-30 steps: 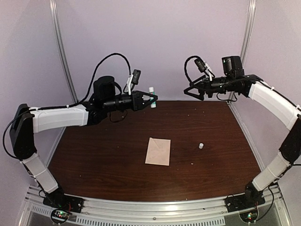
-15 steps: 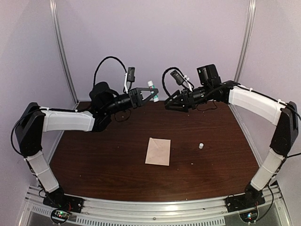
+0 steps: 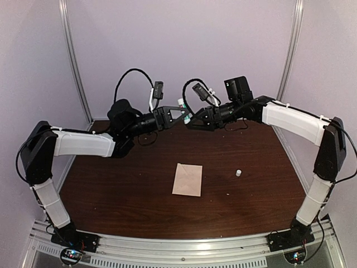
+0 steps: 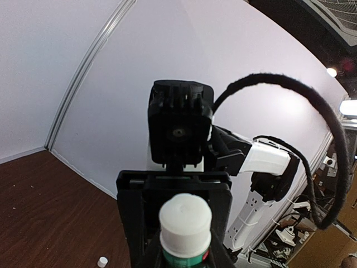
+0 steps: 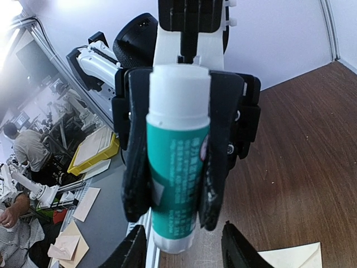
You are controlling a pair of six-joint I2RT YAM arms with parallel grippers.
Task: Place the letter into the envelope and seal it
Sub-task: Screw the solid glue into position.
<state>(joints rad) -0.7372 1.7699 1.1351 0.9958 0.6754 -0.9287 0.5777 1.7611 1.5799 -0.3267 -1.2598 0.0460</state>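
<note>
The cream envelope (image 3: 187, 180) lies flat on the brown table (image 3: 122, 190), and one corner of it (image 5: 293, 257) shows in the right wrist view. No separate letter is in view. High over the back of the table, my left gripper (image 3: 184, 114) is shut on a green-and-white glue stick (image 3: 182, 107). My right gripper (image 3: 193, 121) faces it, jaws open. Its fingertips (image 5: 136, 248) flank the stick's lower end (image 5: 173, 240) with a gap on each side. In the left wrist view the stick's white end (image 4: 185, 220) stands in front of the right gripper's black body (image 4: 134, 212).
A small white cap (image 3: 238, 173) stands on the table right of the envelope, also the white cap (image 4: 102, 261) low in the left wrist view. Metal frame posts (image 3: 75, 61) rise at the back corners. Both arms meet above the table's far edge.
The right arm has swung left from the back right corner to meet the left gripper, and its jaws have narrowed. The left arm has shifted a little right with the glue stick.
</note>
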